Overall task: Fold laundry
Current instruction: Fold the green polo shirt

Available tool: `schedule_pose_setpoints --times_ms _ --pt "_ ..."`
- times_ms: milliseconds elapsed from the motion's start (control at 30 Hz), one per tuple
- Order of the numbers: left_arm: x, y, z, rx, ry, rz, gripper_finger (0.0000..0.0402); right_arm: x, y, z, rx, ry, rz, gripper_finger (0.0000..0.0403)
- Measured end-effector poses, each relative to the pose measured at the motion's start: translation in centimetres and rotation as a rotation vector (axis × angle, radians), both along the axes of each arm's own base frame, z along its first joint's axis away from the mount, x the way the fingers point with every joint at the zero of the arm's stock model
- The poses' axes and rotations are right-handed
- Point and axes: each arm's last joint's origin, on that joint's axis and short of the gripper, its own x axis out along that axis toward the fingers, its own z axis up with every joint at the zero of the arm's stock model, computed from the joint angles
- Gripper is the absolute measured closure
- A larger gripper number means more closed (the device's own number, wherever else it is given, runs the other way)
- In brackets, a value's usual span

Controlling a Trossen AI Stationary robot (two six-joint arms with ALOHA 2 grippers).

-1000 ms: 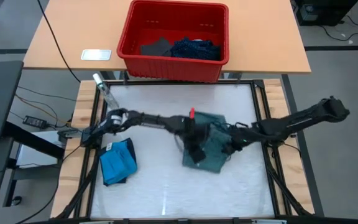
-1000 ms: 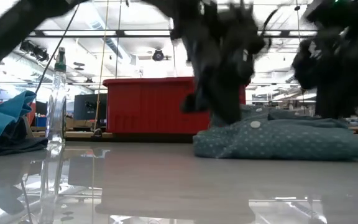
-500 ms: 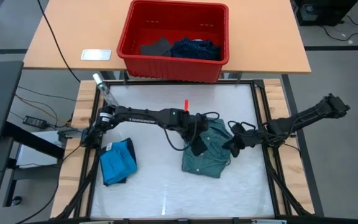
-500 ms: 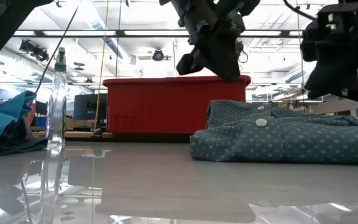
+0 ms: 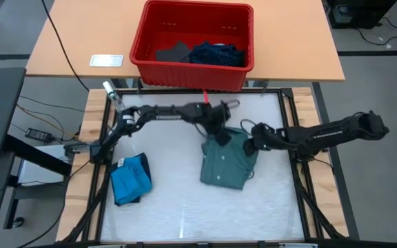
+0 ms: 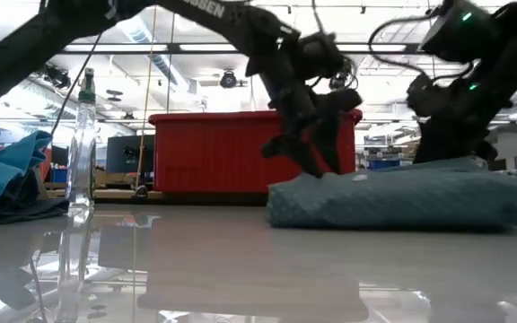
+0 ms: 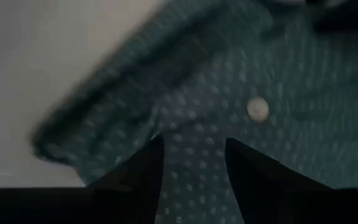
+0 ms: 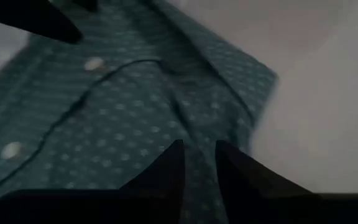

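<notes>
Two dark arms meet over a grey-green shirt (image 5: 224, 162), dotted and already folded into a compact rectangle on the white table (image 5: 164, 200). The left gripper (image 5: 220, 135) hovers over the shirt's far edge, its fingers parted with nothing between them, a white button (image 7: 257, 109) just ahead of its tips. The right gripper (image 5: 251, 146) sits at the shirt's opposite upper corner, fingers narrowly apart over the cloth; whether they pinch any fabric cannot be told. Beyond both grippers stands a red bin (image 5: 191, 45) holding dark garments. Well off to the left gripper's side lies a bright blue garment (image 5: 131, 178), also folded, near a clear bottle (image 5: 114, 100). The shirt looks light, limp and prone to slumping; it is best taken by a doubled edge or corner, both layers together, rather than mid-panel.
</notes>
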Motion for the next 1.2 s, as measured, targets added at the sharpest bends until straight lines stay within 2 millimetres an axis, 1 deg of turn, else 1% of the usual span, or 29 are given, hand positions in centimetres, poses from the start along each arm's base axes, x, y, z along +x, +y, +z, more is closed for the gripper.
schedule_pose_setpoints --times_ms 100,167,233,300,367,433,500,533,600,667,733,833,933,1000,1067,1133,1200 --pt "-0.5 3.1 0.1 0.0 -0.025 0.075 0.0223 0.0 -1.8 -0.3 -0.006 0.015 -0.103 0.0305" --pt "-1.0 4.6 0.1 -0.004 -0.022 0.105 0.0223 -0.1 -2.7 -0.4 -0.003 0.02 -0.157 0.0305" --pt "-1.3 5.7 0.1 -0.027 -0.027 0.116 0.0223 -0.3 -3.1 -0.2 0.027 0.003 -0.183 0.0305" --pt "-1.5 6.2 0.1 -0.082 -0.039 0.098 0.0223 -0.2 -3.2 0.6 0.069 -0.045 -0.163 0.0305" --pt "-1.8 6.2 0.6 -0.125 -0.051 0.069 0.0223 0.1 -2.7 1.8 0.108 -0.118 -0.111 0.0305" --pt "-1.9 6.1 1.6 -0.102 -0.085 0.038 0.0223 0.2 -2.2 3.0 0.116 -0.186 -0.075 0.0305" --pt "-1.8 6.1 2.2 -0.072 -0.113 0.013 0.0223 0.4 -1.8 4.1 0.107 -0.266 -0.059 0.0308" --pt "-1.6 6.1 2.3 -0.059 -0.13 0.002 0.0223 0.5 -1.6 4.6 0.105 -0.308 -0.06 0.031" --pt "-1.6 6.2 2.1 -0.049 -0.124 -0.006 0.0223 0.7 -1.5 4.9 0.115 -0.35 -0.061 0.0316" --pt "-1.4 6.6 1.6 -0.024 -0.13 -0.006 0.0223 1.0 -1.4 4.4 0.12 -0.323 -0.045 0.0324" --pt "-1.6 7.1 1.4 -0.018 -0.118 0.007 0.0223 1.1 -1.8 2.7 0.126 -0.238 -0.041 0.0335" --pt "-1.5 8.0 1.1 -0.006 -0.137 0.025 0.0223 0.6 -3.4 -0.2 0.153 -0.091 -0.05 0.0355" --pt "-1.9 8.7 0.8 -0.014 -0.115 0.04 0.0223 0.1 -5.0 -1.8 0.165 -0.01 -0.075 0.0377" --pt "-2.0 8.9 0.8 -0.015 -0.113 0.045 0.0223 -0.3 -6.0 -2.2 0.133 0.015 -0.104 0.0391" --pt "-2.2 8.9 0.7 -0.02 -0.099 0.045 0.0223 -0.3 -6.9 -1.9 0.071 -0.003 -0.128 0.0396" --pt "-2.3 8.6 0.7 -0.034 -0.085 0.038 0.0223 -0.1 -7.5 -1.3 0.031 -0.058 -0.141 0.0392" --pt "-2.3 8.2 1.0 -0.059 -0.085 0.016 0.0223 0.0 -7.8 -0.3 0.013 -0.111 -0.148 0.0384"
